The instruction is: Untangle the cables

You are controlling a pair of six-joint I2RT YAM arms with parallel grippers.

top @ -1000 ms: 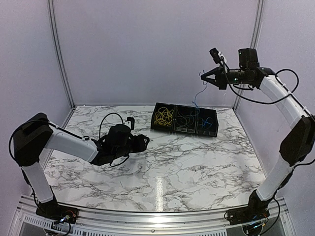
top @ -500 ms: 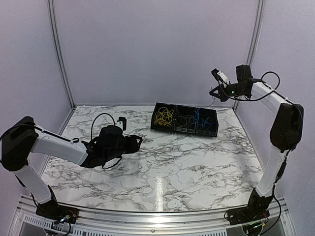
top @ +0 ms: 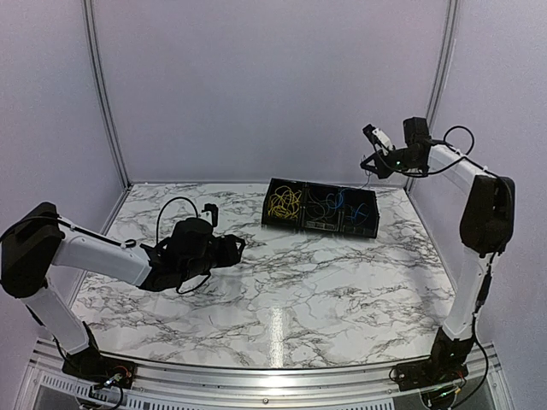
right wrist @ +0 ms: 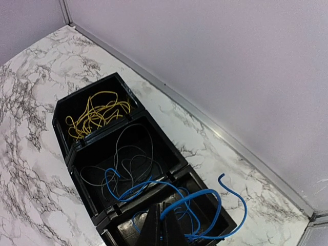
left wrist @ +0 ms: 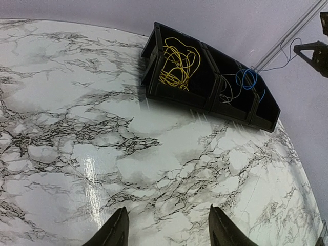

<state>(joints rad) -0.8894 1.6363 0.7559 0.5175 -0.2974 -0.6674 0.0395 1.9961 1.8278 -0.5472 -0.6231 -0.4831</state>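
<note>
Right gripper (right wrist: 160, 221), pinching the thin blue cable (right wrist: 197, 197), has sunk at upper right, probably slackening it; left gripper (left wrist: 168, 218) gapes empty.

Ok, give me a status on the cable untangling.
Done: the yellow cable lies alone in an end compartment of the black tray. In hand: the right gripper, raised above the tray, looks shut on the blue cable, whose loops cross from the middle compartment into the other end one. Left: freeing it from the thin grey-looking cable in the middle. The left gripper hangs open and empty over the table.
</note>
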